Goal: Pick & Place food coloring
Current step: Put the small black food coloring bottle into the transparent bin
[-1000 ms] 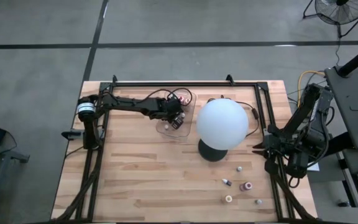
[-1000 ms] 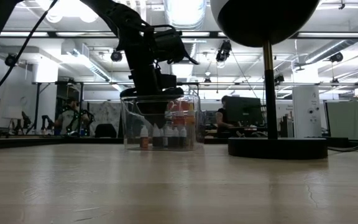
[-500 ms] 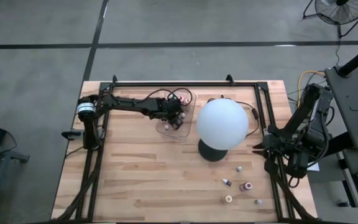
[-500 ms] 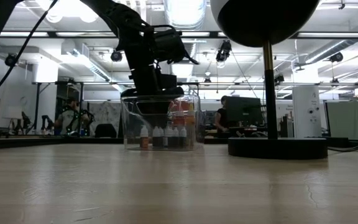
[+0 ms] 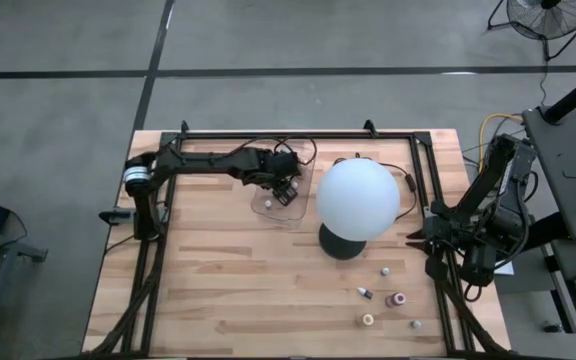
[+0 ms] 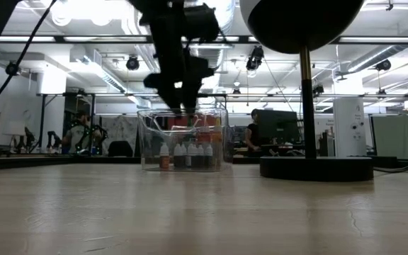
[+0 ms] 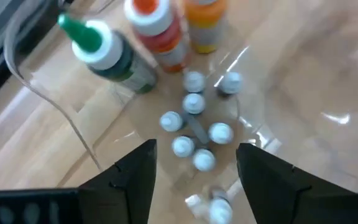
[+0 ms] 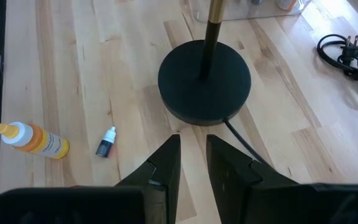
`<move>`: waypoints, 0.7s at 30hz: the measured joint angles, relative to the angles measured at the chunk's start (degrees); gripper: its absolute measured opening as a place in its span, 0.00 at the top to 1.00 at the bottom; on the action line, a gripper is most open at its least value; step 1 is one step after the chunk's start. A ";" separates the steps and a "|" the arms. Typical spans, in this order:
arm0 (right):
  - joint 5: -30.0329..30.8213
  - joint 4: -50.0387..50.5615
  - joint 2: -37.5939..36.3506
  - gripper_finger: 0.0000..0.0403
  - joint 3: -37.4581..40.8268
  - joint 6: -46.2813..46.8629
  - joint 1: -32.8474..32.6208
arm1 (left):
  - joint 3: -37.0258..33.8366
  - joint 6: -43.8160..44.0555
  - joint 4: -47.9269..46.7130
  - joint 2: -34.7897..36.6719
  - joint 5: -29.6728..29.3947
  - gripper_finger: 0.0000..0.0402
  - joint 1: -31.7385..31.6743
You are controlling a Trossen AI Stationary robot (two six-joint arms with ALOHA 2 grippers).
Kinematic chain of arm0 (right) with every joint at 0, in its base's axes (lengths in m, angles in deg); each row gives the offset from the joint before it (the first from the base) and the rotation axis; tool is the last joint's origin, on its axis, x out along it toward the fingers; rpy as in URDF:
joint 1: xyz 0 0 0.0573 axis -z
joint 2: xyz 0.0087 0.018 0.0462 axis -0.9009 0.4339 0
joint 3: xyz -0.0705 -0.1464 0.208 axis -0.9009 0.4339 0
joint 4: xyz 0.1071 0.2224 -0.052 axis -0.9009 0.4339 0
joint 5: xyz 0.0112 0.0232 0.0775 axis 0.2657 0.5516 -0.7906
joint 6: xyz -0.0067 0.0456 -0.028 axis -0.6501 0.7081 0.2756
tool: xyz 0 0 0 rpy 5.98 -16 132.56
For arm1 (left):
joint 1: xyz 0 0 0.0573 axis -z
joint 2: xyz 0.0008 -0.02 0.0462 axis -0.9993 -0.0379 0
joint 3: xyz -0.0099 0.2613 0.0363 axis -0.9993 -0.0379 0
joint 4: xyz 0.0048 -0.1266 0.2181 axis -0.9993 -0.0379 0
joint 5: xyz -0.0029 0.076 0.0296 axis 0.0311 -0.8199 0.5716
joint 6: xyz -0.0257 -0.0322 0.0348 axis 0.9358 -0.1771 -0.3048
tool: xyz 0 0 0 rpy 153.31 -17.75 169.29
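The clear tray [image 5: 268, 207] [image 6: 184, 142] stands on the table left of the white globe lamp. It holds food coloring: a green-capped bottle [image 7: 107, 53], a red one [image 7: 160, 31], an orange one [image 7: 205, 25] and several white-capped vials [image 7: 193, 102], all upright. My left gripper [image 5: 287, 181] [image 6: 187, 108] [image 7: 196, 149] hangs open and empty over the tray, fingers pointing down at rim height. More food coloring lies loose near the right near corner [image 5: 396, 299]. My right gripper [image 5: 414, 238] [image 8: 193, 144] waits at the table's right edge, empty, with a narrow gap between its fingers.
The white globe [image 5: 358, 198] on its black base [image 8: 204, 81] stands between the tray and the loose bottles. An orange bottle [image 8: 33, 140] and a small dark vial [image 8: 107, 143] lie on the wood ahead of the right gripper. A black cable [image 8: 350, 56] lies by the far right.
My left gripper has risen from inside the tray to above its rim, shifted slightly toward the table's far edge, and tipped so its fingers point steeply down. The tray and its bottles have stayed in place. The right arm has kept still.
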 joint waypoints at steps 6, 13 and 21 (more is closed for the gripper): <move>0.00 -0.02 0.00 0.83 0.00 -0.08 0.00 | 6.96 1.19 -3.54 1.80 -0.23 0.52 4.99; 0.00 -0.05 0.07 0.83 0.00 -0.32 0.00 | 8.26 11.47 -4.52 8.34 -3.09 0.52 11.45; -0.09 -0.14 0.02 0.83 0.00 -0.12 0.00 | 7.90 20.22 -6.67 13.21 -3.37 0.52 19.44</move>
